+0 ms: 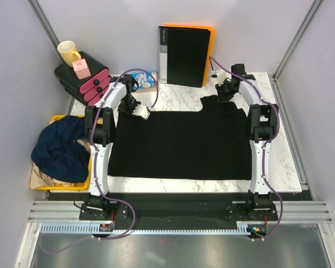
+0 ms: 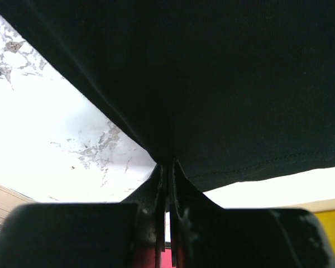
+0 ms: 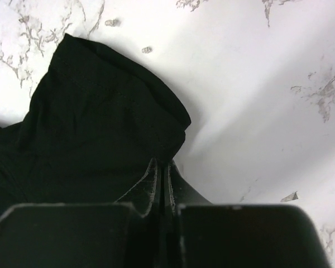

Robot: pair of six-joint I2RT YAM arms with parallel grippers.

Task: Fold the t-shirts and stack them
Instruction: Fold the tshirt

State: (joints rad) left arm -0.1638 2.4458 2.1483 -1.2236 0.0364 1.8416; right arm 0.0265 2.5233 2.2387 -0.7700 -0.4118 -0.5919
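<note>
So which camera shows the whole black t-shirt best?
The top external view: almost the whole black t-shirt lies spread on the table. The left wrist view shows only a hemmed edge pinched in the left gripper; the right wrist view, only a bunched corner pinched in the right gripper.

The black t-shirt [image 1: 178, 142] is matt, fine-knit cloth; the table [image 1: 282, 167] beneath looks smooth and faintly glossy, marble-patterned white.

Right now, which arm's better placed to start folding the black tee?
Left, probably: the left gripper is shut on the flat far-left corner of the black t-shirt; the right gripper pinches only a bunched flap at its far right.
</note>
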